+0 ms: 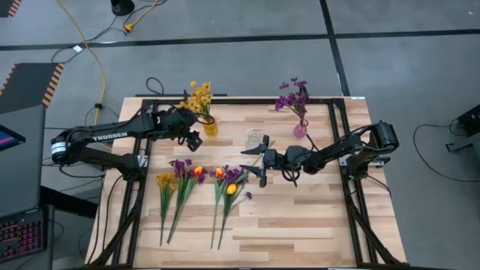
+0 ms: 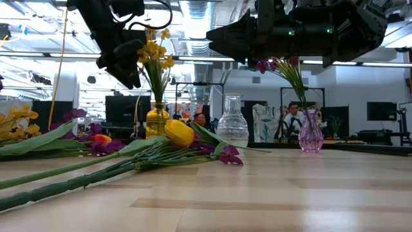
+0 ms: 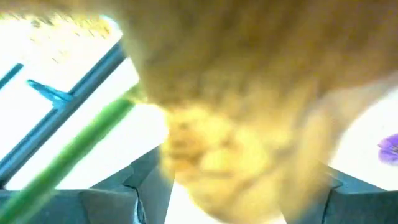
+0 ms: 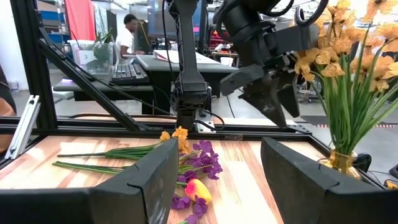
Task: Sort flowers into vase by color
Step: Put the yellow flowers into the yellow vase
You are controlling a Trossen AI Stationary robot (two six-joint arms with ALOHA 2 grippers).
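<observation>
Flowers are lying in two loose bunches on the pale wooden slatted tabletop [image 1: 300,225], heads toward the vases and long green stems running toward the near edge, so each stem's long axis is lying front to back. The left bunch [image 1: 176,191] is mixing a fluffy yellow cluster, purple blooms and an orange tulip bud; the right bunch [image 1: 227,191] is showing orange-yellow tulip buds among purple blooms. At the far edge, the amber glass vase [image 1: 210,126] is already holding yellow flowers [image 1: 199,96], the pink glass vase [image 1: 300,130] is holding purple blooms [image 1: 294,94], and a clear glass vase [image 1: 259,139] is standing between them, seemingly empty. The left end effector [image 1: 196,138] is hanging just beside the amber vase, close against the yellow stems; its wrist view is filled with yellow blossom and one green stem [image 3: 74,155]. Its fingers look parted in the right wrist view and the stems appear to be standing in the vase on their own, so I am judging it to be letting go, though I cannot tell for certain. The right end effector [image 1: 255,162] is hovering with jaws wide apart and nothing between them, pointing leftward at the right bunch, which is lying just beyond and slightly nearer the front edge. That makes the right arm the nearer one, and its jaws are opening along the stems' axis, so they must turn before a pinch across a stem below a bloom.
</observation>
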